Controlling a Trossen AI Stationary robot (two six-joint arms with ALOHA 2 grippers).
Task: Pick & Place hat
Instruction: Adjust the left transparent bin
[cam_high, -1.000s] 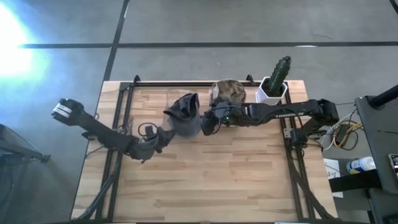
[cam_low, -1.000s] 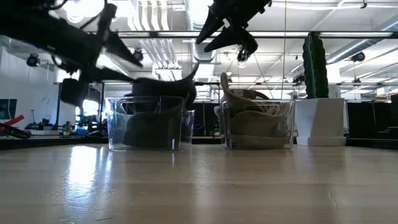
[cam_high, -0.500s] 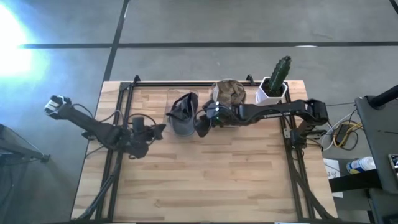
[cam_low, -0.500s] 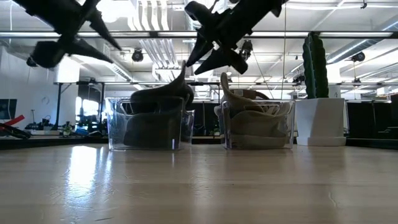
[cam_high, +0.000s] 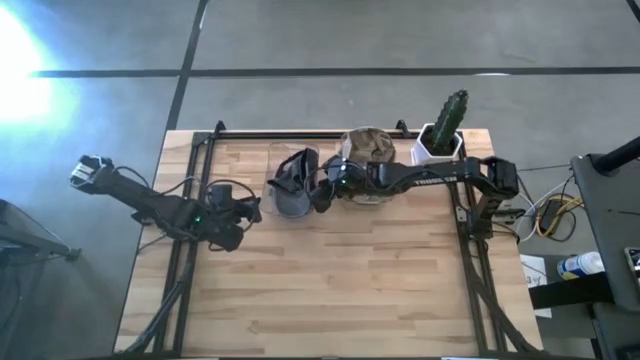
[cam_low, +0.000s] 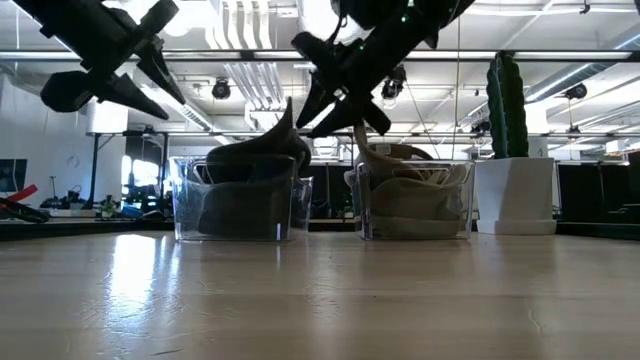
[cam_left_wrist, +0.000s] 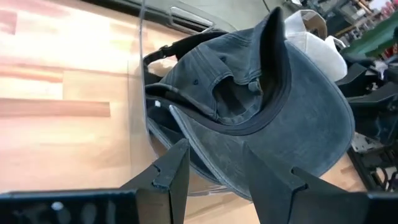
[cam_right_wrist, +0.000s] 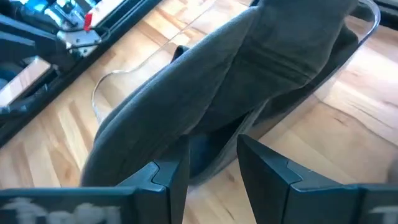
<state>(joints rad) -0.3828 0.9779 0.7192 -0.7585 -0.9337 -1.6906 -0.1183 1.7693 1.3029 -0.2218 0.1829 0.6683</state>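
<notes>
The dark denim hat sits in the clear bin in the upper middle of the high view, its brim poking up over the bin's rim in the low view. Nothing grips it. In the left wrist view the hat fills the middle of the frame, crown and strap inside the bin's clear wall.

Right gripper hangs just beside the bin, on its right edge in the high view, jaws apart and holding nothing; its wrist view looks down past its fingers onto the hat's fabric. The right arm carries white lettering along its length, too small to read.

Left gripper sits to the left of the bin, clear of it, jaws parted and empty, pointing at the hat.

A second clear bin, just right of the first, holds a tan hat. Further right, at the upper right of the tabletop, a cactus stands in a white pot; in the low view it stands tall at the right
</notes>
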